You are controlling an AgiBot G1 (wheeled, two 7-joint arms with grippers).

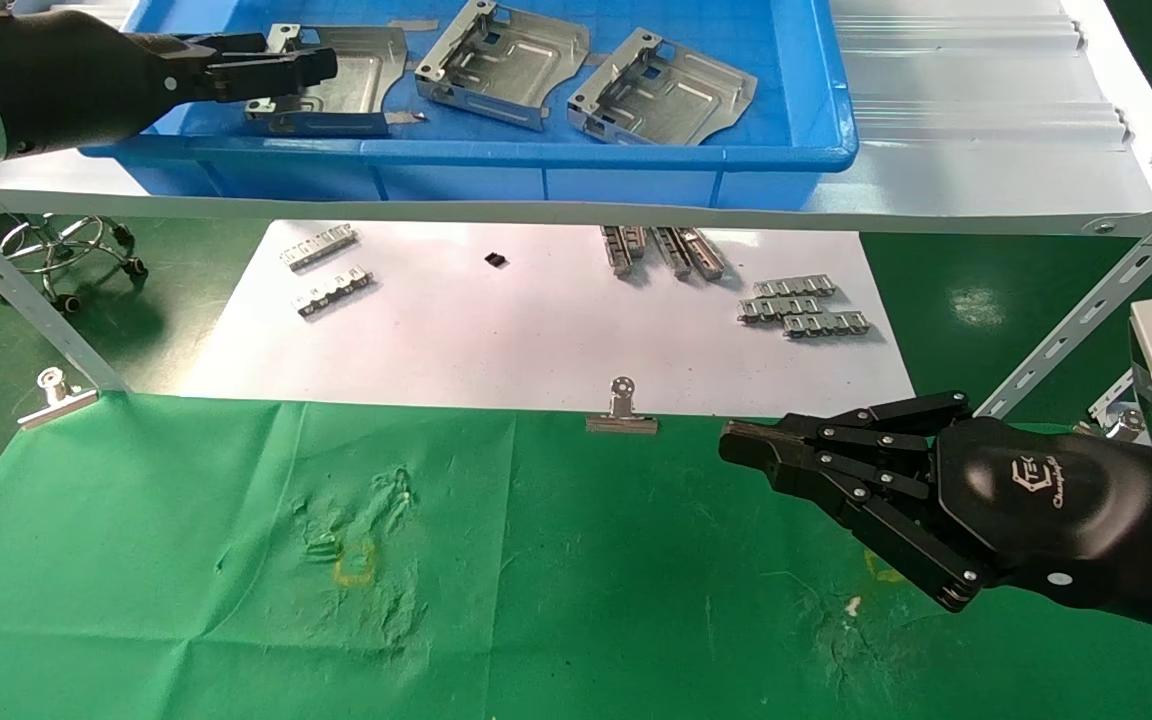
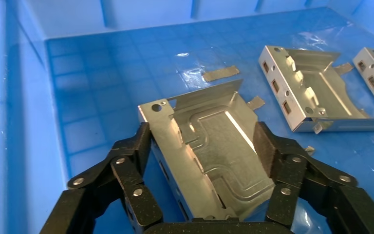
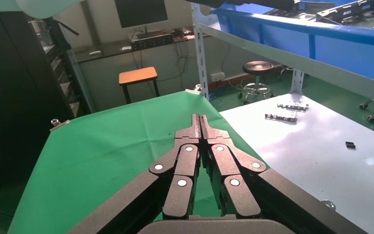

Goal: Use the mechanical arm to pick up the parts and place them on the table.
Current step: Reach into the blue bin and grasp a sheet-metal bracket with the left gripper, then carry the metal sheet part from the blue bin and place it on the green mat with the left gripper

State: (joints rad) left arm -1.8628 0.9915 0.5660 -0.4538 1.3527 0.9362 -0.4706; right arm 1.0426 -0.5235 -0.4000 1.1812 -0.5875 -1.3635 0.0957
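Observation:
Three silver parts lie in a blue bin point(image 1: 536, 150) on the shelf. My left gripper point(image 1: 306, 62) reaches into the bin from the left and is closing around the leftmost part point(image 1: 351, 85). In the left wrist view its black fingers point(image 2: 139, 144) are at both side edges of that part point(image 2: 214, 146), which sits tilted over the bin floor. The other two parts point(image 1: 501, 60) point(image 1: 661, 90) lie to its right, untouched. My right gripper point(image 1: 736, 440) hangs shut and empty over the right side of the green table point(image 1: 576, 580), its fingertips point(image 3: 200, 119) pressed together.
A white paper sheet point(image 1: 496, 330) behind the green cloth carries small toothed strips point(image 1: 801, 305). Binder clips point(image 1: 622, 410) point(image 1: 56, 395) hold the cloth's far edge. The white ribbed shelf point(image 1: 986, 130) and its slanted struts point(image 1: 1086, 320) overhang the table.

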